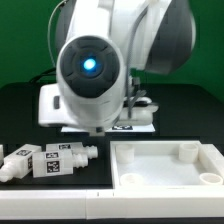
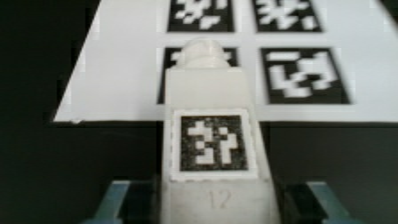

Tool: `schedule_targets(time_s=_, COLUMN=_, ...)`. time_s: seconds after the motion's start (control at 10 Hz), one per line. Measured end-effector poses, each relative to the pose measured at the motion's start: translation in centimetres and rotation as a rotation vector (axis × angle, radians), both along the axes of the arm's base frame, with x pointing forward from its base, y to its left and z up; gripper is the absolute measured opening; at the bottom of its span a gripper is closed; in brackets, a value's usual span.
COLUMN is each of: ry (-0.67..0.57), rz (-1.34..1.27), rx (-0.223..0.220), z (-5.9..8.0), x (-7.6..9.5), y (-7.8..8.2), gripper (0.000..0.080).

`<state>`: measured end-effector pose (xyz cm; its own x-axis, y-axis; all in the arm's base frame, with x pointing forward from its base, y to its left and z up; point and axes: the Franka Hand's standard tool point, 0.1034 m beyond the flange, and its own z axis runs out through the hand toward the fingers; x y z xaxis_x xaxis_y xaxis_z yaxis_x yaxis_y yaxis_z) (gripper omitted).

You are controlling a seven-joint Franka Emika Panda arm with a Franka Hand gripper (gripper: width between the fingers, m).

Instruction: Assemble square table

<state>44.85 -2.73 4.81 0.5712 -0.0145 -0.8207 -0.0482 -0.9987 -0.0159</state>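
End effector (image 2: 214, 200) is being positioned around a tagged white table leg (image 2: 214, 140), one finger on each side; the leg is being clamped. The leg is being seen over the marker board (image 2: 125, 70). Three further legs (image 1: 60, 158) and the square tabletop (image 1: 160, 170) are being carried by the black worktop (image 1: 15, 120).

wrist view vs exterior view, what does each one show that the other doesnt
Only the wrist view: the claw straddling a tagged leg, one finger on each side. It is clamped.
Only the exterior view: the square tabletop with its raised rim, loose legs lying at the exterior view's left, and the arm, which hides the claw there.
Both: the marker board.
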Motion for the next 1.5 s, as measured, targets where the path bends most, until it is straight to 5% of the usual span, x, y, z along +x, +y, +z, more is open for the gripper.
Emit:
schedule_targets(time_s=0.2, ry=-0.135, rz=0.018, rx=0.01, z=4.3, x=3.1, y=2.3, gripper=0.0284)
schedule_targets(time_s=0.7, ry=-0.494, rz=0.024, rx=-0.001, z=3.8, x=4.7, y=1.7, gripper=0.0284)
schedule_targets(time_s=1.0, ry=-0.693, rz=0.014, rx=0.003, z=7.2, x=9.9, y=6.9, gripper=0.0284)
schedule_targets(time_s=1.1, ry=-0.756, rz=0.06, rx=0.017, z=8.2, x=10.8, y=7.4, gripper=0.0284)
schedule_targets(time_s=1.5, ry=-0.991, rz=0.077, rx=0.003, z=7.8, x=11.4, y=6.6, gripper=0.0284)
